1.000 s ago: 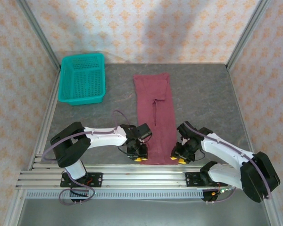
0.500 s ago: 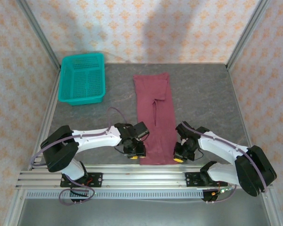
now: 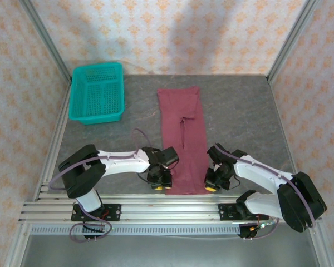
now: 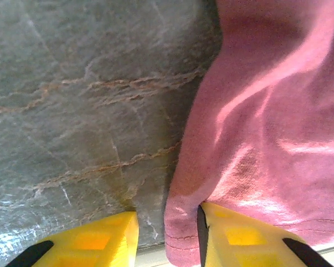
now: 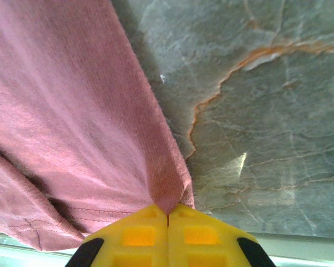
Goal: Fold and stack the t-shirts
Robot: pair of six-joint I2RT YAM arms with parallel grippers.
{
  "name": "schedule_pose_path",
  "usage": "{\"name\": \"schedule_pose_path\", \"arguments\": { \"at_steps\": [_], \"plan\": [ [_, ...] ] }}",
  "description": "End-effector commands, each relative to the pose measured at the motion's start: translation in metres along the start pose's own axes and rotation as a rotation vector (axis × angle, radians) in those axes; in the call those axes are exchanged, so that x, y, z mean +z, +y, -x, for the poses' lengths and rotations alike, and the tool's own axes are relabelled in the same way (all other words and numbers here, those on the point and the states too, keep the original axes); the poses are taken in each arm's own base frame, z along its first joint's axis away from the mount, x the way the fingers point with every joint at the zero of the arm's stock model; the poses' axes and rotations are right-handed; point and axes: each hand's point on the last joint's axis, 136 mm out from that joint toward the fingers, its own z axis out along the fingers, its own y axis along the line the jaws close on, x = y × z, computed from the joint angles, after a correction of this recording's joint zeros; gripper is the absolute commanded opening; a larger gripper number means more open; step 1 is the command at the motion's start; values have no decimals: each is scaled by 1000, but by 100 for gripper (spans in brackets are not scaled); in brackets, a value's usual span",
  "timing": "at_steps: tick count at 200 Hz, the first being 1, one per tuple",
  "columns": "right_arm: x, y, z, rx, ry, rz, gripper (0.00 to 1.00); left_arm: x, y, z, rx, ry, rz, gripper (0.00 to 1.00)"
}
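Note:
The maroon t-shirt (image 3: 182, 133) lies as a long narrow strip down the middle of the table, its hem at the near edge. My left gripper (image 3: 160, 186) is at the near left corner. In the left wrist view the gripper (image 4: 167, 212) is open: the hem corner (image 4: 181, 236) sits between the yellow fingers (image 4: 94, 239), touching the right one, with a gap of bare table to the left one. My right gripper (image 3: 210, 187) is at the near right corner. There the gripper (image 5: 168, 211) is shut on a pinch of the t-shirt's edge (image 5: 164, 186).
A teal mesh basket (image 3: 97, 92) stands at the far left corner of the grey marbled table (image 3: 239, 111). The aluminium rail (image 3: 172, 203) of the near table edge runs just on the near side of both grippers. Patterned walls enclose the other three sides.
My right gripper has closed on the shirt's near right edge. The left gripper shifted a little around the near left corner and stays open.

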Motion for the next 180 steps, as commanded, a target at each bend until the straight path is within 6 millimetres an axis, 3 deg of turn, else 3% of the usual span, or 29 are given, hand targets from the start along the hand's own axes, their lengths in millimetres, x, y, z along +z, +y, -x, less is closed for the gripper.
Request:
{"name": "schedule_pose_path", "arguments": {
  "at_steps": [1,50,83,140,180],
  "plan": [
    [0,-1,3,2,-16,-15,3,6,-16,1,56,15,-13,30],
    [-1,0,4,5,-19,-10,1,12,-30,3,113,52,15,16],
    [-9,5,5,-7,-34,-2,0,5,-37,7,135,40,18,0],
    [-38,18,6,-45,-73,-2,0,-27,-24,6,137,-24,47,0],
    [-63,39,22,-71,-146,-1,0,-59,-15,28,77,-109,16,0]
  ]
}}
